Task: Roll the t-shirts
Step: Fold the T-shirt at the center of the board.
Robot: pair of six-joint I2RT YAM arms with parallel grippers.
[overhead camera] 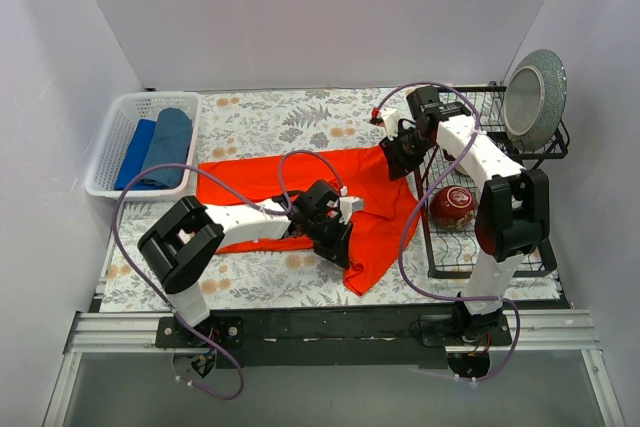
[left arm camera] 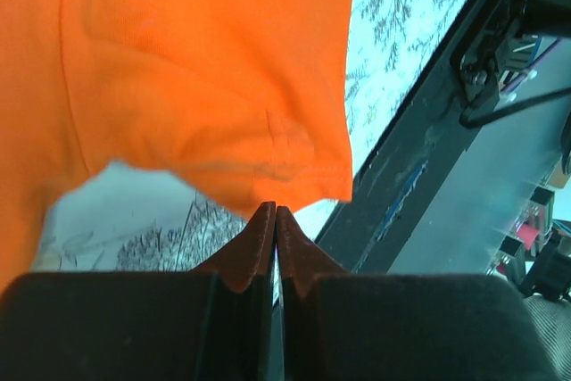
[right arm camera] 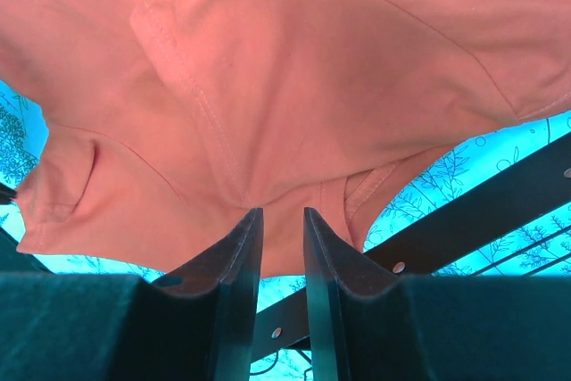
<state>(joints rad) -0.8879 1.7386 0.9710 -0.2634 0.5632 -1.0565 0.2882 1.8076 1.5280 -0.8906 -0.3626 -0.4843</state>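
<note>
T-shirts at three spots: the orange-red t-shirt (overhead camera: 245, 179) lies spread and rumpled across the middle of the leaf-print tablecloth (overhead camera: 260, 122). The royal blue t-shirt (overhead camera: 135, 152) and teal-blue t-shirt (overhead camera: 168, 145) sit folded side by side in the white slatted basket (overhead camera: 105, 142) at upper left. On the right of the overhead frame, the black wire rack (overhead camera: 450, 252) holds a glossy dark-red bowl (overhead camera: 452, 207) and a grey plate (overhead camera: 533, 97) standing on edge.

From above, your left gripper (overhead camera: 335, 239) rests on the orange cloth near centre. Your right gripper (overhead camera: 398, 157) is at the shirt's upper right edge, beside the rack. That view shows both pincers' fingers.

The wrist cameras do too. Your left gripper (left arm camera: 275, 213) has its fingertips pressed together on the stitched hem of the orange-red t-shirt (left arm camera: 196, 69), which lies on the tablecloth (left arm camera: 401, 15). A black frame rail (left arm camera: 401, 176) runs diagonally at right.

Your right gripper (right arm camera: 278, 216) is part open. A fold of the orange-red t-shirt (right arm camera: 312, 60) shows between its fingers, and creases and a double-stitched seam run into the tips. The knit looks soft and matte.
</note>
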